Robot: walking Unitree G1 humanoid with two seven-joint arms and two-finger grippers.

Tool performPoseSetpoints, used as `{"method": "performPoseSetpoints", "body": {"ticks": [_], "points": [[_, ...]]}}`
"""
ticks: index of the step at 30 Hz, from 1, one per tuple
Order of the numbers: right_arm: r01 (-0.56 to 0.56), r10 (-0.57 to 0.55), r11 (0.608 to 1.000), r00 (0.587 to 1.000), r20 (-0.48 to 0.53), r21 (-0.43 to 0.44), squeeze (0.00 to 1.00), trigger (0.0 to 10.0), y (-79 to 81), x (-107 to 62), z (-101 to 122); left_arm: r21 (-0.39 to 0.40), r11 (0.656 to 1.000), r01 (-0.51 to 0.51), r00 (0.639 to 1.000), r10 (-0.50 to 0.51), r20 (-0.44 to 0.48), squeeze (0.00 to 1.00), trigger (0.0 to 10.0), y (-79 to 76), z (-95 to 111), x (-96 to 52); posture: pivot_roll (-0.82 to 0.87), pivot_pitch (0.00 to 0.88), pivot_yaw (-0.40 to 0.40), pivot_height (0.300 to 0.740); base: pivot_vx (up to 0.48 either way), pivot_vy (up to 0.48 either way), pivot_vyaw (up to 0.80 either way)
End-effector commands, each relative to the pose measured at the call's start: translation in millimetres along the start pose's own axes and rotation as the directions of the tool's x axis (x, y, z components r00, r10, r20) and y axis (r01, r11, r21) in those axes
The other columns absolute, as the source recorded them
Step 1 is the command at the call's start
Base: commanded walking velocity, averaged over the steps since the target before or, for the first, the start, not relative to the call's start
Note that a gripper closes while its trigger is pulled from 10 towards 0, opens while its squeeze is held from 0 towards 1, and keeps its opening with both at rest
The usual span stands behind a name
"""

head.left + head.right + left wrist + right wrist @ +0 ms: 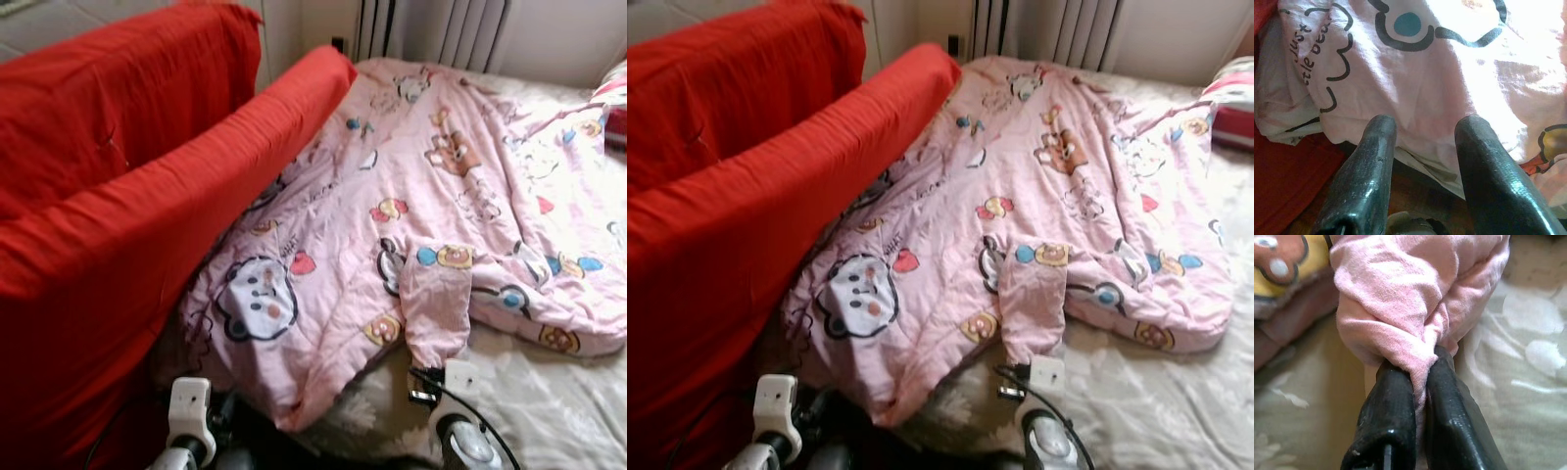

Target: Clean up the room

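Currently, pink blanket (pixel 431 186) was spread on bed (pixel 558 392) beside red sofa (pixel 108 196), right gripper (pixel 1420 367) clamped on blanket fold, left gripper (pixel 1422 132) fingers held apart at blanket edge.

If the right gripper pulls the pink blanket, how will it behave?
Probably floppy: the blanket bunches into folds where the right gripper pinches it. It will likely stretch out and drag rather than lift whole, since most lies spread on the bed. It looks thin, so probably light.
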State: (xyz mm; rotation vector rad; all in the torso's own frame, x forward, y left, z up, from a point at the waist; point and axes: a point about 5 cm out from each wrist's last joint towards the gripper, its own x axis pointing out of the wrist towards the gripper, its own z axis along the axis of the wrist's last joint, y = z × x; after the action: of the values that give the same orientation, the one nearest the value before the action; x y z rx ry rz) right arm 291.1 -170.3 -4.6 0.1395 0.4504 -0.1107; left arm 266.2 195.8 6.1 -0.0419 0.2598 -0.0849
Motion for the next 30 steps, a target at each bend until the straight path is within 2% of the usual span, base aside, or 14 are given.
{"method": "performPoseSetpoints", "body": {"ticks": [1, 4, 9, 27, 30], "points": [[0.016, -0.016, 1.0, 1.0, 0.026, 0.014, 0.0, 10.0, -3.8, -2.5, -2, -0.011, 1.0, -0.024, 0.999, 0.023, -0.031, 0.0, 10.0, 2.4, -9, -4.6, 0.01, 0.153, -0.01, 0.614, 0.0, 0.0, 0.0], [0.018, -0.018, 1.0, 0.999, 0.034, 0.004, 0.0, 10.0, -3.8, -2.6, -1, -0.013, 0.999, -0.032, 0.999, 0.032, -0.031, 0.0, 10.0, 2.5, -10, -4.2, 0.02, 0.159, -0.012, 0.614, 0.0, 0.0, 0.0], [-0.042, 0.039, 0.998, 0.997, 0.065, 0.042, 0.0, 10.0, 3.9, -2.8, 1, -0.013, 0.999, -0.035, 0.999, 0.034, -0.027, 0.0, 10.0, 3.8, -9, -4.0, 0.02, 0.166, -0.011, 0.614, 0.0, 0.0, 0.0], [-0.026, 0.022, 0.999, 0.996, 0.087, 0.043, 0.0, 10.0, 3.8, -1.5, 6, -0.009, 0.998, -0.06, 0.997, 0.059, -0.05, 0.0, 10.0, 13.3, -13, -6.9, 0.02, 0.181, -0.008, 0.699, 0.0, 0.0, 0.0], [-0.023, 0.019, 0.999, 0.996, 0.089, 0.043, 0.0, 10.0, 3.8, -1.3, 7, -0.012, 0.997, -0.075, 0.994, 0.074, -0.086, 0.0, 10.0, 15.9, -20, -9.7, 0.02, 0.182, -0.008, 0.714, 0.0, 0.0, 0.0]]}}
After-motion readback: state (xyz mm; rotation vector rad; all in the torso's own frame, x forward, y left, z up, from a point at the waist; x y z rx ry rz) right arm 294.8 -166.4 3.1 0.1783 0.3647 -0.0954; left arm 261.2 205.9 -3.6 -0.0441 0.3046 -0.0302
